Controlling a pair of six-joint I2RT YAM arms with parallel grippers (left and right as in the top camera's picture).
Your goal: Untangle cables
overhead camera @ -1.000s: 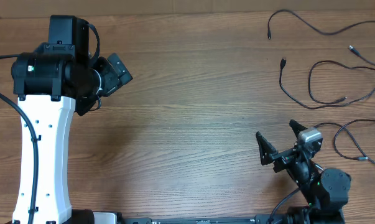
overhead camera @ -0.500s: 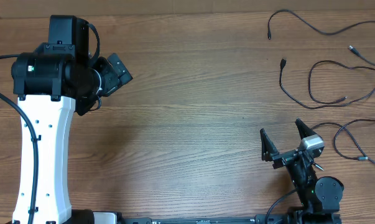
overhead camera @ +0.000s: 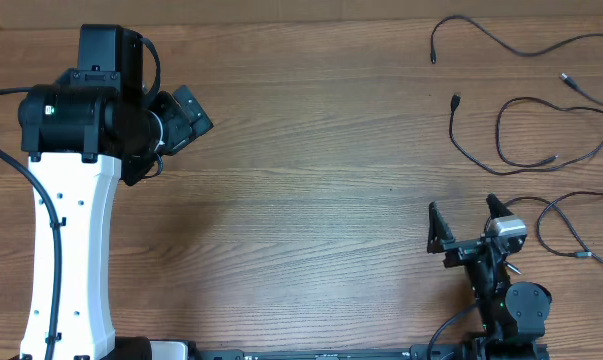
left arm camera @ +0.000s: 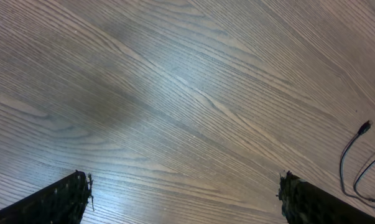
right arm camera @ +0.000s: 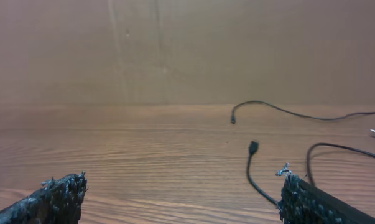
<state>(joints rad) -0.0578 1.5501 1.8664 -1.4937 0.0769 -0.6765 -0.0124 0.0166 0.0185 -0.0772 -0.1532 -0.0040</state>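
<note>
Left end effector (left arm camera: 184, 193) hung with its fingers spread wide, gripping nothing, above the wooden counter (overhead camera: 311, 200). To the right, I saw the right end effector (overhead camera: 463, 205) equally agape and empty, the cables (overhead camera: 453, 125) lying as separate strands beyond it, untouched.

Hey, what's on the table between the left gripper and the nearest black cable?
Nothing. The overhead view shows only bare wooden table between the open left gripper and the nearest cable. The left wrist view shows the same bare wood.
</note>
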